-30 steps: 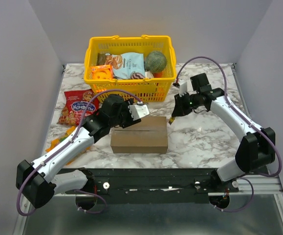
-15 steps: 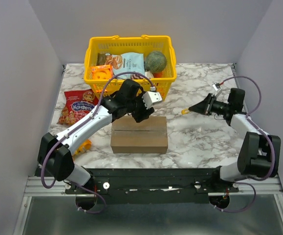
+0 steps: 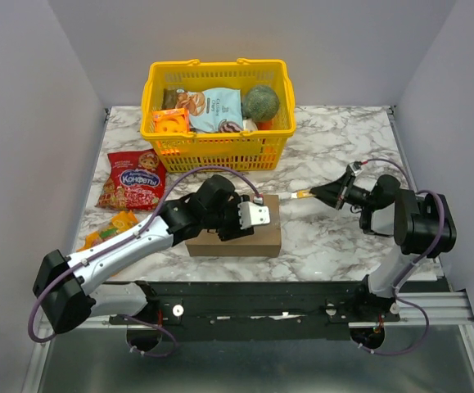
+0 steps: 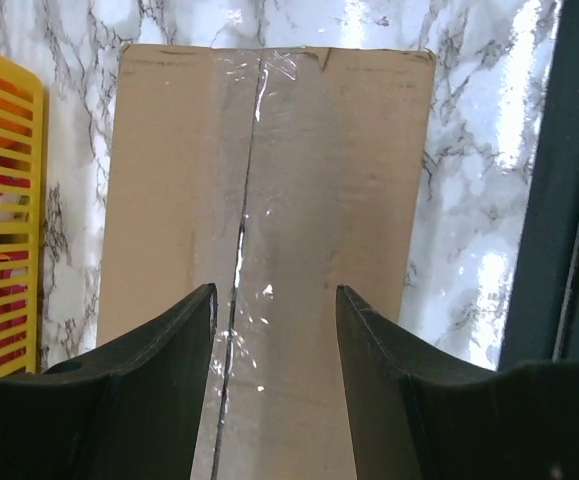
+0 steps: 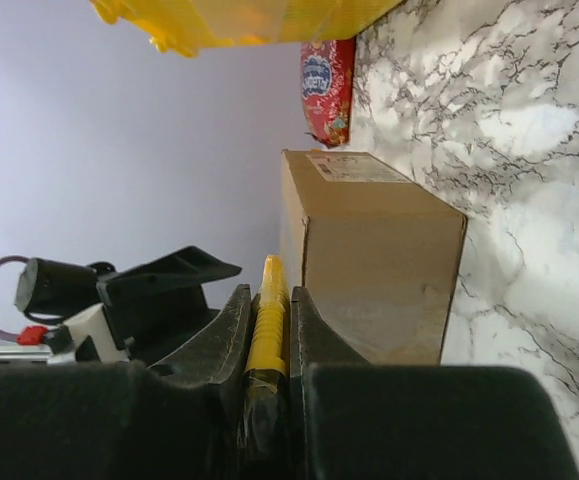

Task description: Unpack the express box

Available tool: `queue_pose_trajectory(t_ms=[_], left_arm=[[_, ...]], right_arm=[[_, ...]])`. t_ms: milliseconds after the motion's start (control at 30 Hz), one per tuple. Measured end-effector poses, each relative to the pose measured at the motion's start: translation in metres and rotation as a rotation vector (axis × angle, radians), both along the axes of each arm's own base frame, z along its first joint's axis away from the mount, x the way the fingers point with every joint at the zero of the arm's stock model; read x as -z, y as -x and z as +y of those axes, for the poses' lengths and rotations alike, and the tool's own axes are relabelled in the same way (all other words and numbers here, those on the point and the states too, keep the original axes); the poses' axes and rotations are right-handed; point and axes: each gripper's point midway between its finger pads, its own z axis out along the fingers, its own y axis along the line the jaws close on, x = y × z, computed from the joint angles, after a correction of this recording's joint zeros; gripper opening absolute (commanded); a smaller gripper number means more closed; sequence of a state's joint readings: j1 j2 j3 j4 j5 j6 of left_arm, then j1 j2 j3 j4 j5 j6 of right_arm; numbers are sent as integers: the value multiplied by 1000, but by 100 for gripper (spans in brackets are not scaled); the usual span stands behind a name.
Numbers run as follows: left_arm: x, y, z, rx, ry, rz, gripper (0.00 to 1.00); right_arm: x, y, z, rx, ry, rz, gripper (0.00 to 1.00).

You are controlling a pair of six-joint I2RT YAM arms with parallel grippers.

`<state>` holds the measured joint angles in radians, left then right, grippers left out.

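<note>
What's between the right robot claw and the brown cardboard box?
Just the thin yellow tool that the right gripper is shut on, pointing at the brown cardboard box, over bare marble table. The top camera shows it.

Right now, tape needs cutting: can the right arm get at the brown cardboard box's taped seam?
Likely only partly: the open left gripper hangs over the brown cardboard box's taped seam, blocking the right gripper's yellow tool.
</note>
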<state>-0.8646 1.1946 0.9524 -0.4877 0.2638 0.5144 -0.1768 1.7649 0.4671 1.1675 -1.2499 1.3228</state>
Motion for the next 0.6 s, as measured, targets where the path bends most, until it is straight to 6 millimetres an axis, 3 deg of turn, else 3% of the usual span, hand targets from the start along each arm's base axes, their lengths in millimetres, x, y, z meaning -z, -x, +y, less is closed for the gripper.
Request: queue_pose_trajectory(t_ms=[233, 433, 600], left_arm=[[18, -24, -5, -36, -56, -67, 57], [19, -26, -6, -33, -55, -78, 57], [19, -27, -7, -37, -52, -83, 56]], right_arm=[[-2, -3, 10, -27, -44, 42, 0], [-4, 12, 25, -59, 7, -41, 0], [-8, 16, 26, -52, 54, -117, 0]])
